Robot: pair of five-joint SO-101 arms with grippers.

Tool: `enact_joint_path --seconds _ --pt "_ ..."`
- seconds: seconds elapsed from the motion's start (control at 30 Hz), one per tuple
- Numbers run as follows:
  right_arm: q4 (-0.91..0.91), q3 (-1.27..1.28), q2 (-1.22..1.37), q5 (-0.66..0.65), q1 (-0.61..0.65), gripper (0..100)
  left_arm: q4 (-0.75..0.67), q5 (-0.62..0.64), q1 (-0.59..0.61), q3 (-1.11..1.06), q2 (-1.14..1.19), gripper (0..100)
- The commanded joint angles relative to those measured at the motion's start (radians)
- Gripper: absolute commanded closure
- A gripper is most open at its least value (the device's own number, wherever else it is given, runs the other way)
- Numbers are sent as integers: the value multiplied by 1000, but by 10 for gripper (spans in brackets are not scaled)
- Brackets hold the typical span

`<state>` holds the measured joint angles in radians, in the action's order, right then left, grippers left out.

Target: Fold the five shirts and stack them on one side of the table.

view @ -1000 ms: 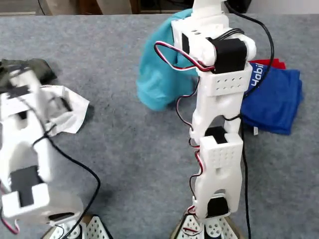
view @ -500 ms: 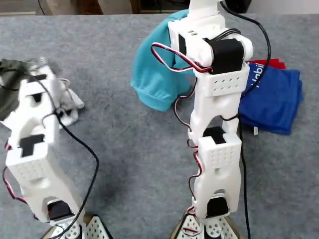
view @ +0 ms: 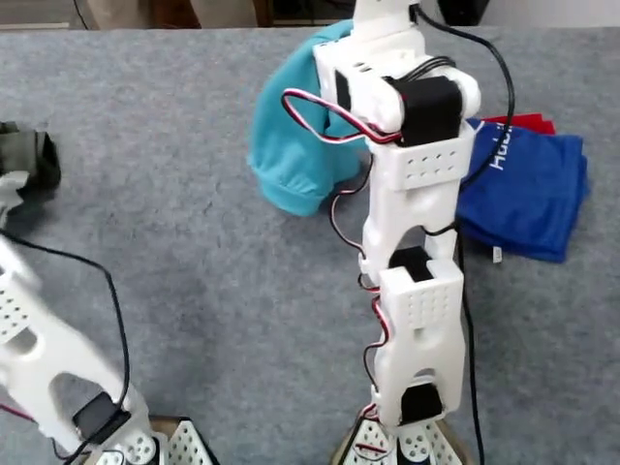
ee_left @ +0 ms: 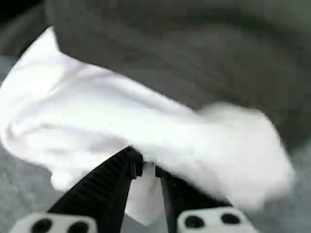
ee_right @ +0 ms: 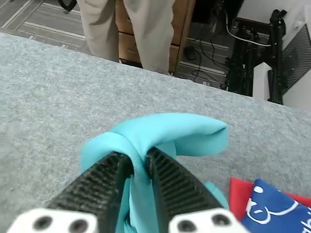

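Right hand (ee_right: 137,164) is pinched tight on a fold of the teal shirt (ee_right: 170,133), which I see hanging bunched over the surface (view: 194,271), beside the blue shirt (view: 528,194) lying on the red shirt (view: 528,123). My left hand (ee_left: 144,169) nips the white shirt (ee_left: 97,121), against the dark shirt (ee_left: 170,48).

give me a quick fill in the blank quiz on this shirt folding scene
The right gripper is ____ on the teal shirt.
The left gripper pinches the white shirt, so ____ grippers hold cloth.
The blue shirt lies folded ____ the red shirt.
Missing words: shut; both; on top of.
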<state>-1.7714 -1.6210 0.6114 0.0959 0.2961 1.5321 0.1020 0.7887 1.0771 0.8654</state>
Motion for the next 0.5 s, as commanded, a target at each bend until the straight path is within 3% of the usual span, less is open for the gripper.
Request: enact_joint_path --seconds 0.0,0.1,0.23,0.47 --pt "-12 -44 -8 -18 28 995 236 8 -143 226 -10 817" --pt "-14 -44 -12 -43 50 995 233 9 -233 207 -36 743" --pt "-15 -45 -50 -71 105 995 233 0 -324 91 -148 740" --pt "-15 -4 -237 -94 269 995 232 -58 -417 -433 -587 740"
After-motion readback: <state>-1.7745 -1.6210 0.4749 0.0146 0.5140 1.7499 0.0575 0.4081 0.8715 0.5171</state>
